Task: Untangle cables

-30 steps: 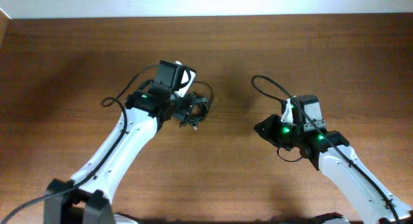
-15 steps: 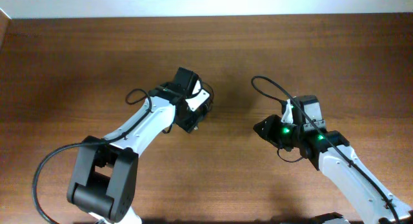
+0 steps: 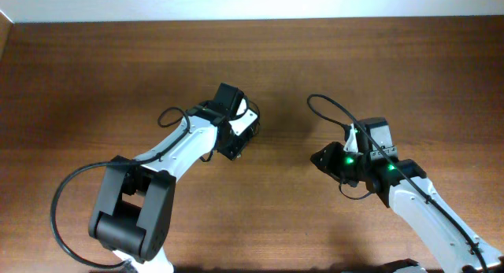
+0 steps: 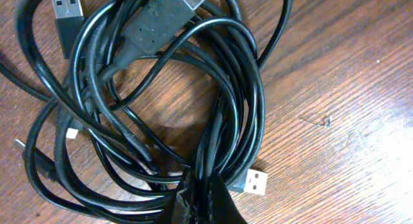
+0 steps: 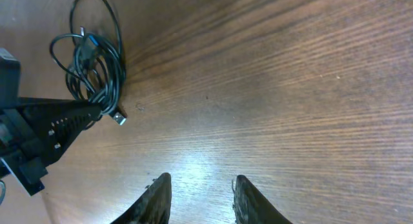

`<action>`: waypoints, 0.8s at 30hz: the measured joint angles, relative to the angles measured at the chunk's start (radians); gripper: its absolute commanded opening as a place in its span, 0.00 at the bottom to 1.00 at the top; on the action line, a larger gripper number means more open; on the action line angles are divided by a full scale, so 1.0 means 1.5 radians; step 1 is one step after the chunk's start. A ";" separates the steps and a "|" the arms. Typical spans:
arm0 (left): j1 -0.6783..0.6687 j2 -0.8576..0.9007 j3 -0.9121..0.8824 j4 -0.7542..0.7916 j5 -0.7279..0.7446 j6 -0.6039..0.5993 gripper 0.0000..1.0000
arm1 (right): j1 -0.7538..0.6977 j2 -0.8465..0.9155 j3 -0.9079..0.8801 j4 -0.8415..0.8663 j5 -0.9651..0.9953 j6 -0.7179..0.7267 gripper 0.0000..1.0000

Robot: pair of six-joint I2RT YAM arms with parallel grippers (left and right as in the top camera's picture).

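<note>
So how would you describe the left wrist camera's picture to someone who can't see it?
A knotted tangle of thin black cables with USB plugs lies on a wooden table. At the bottom edge, the left hand is pinched shut on a few strands.

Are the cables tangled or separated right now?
Tangled: the cables lie in one bundle of overlapping, interlaced loops, and the left gripper is shut on some strands.
</note>
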 measured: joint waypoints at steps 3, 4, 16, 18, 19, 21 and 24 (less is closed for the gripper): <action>0.000 0.000 0.001 -0.001 0.005 -0.025 0.00 | -0.001 0.000 0.000 0.001 -0.012 0.001 0.36; 0.000 -0.001 0.002 -0.003 0.017 -0.037 0.00 | -0.001 0.000 0.000 0.009 -0.034 0.000 0.36; 0.000 -0.213 0.032 -0.024 0.198 -0.091 0.00 | 0.068 0.026 -0.005 0.242 -0.176 0.178 0.37; 0.000 -0.214 0.033 -0.036 0.206 -0.091 0.00 | 0.095 0.027 -0.005 0.301 -0.186 0.209 0.37; 0.000 -0.214 0.032 -0.040 0.210 -0.092 0.00 | 0.105 0.027 -0.005 0.318 -0.187 0.223 0.37; 0.000 -0.214 0.032 -0.041 0.218 -0.093 0.00 | 0.121 0.027 -0.005 0.335 -0.182 0.250 0.37; 0.000 -0.214 0.033 -0.041 0.229 -0.093 0.00 | 0.133 0.027 -0.005 0.355 -0.158 0.295 0.37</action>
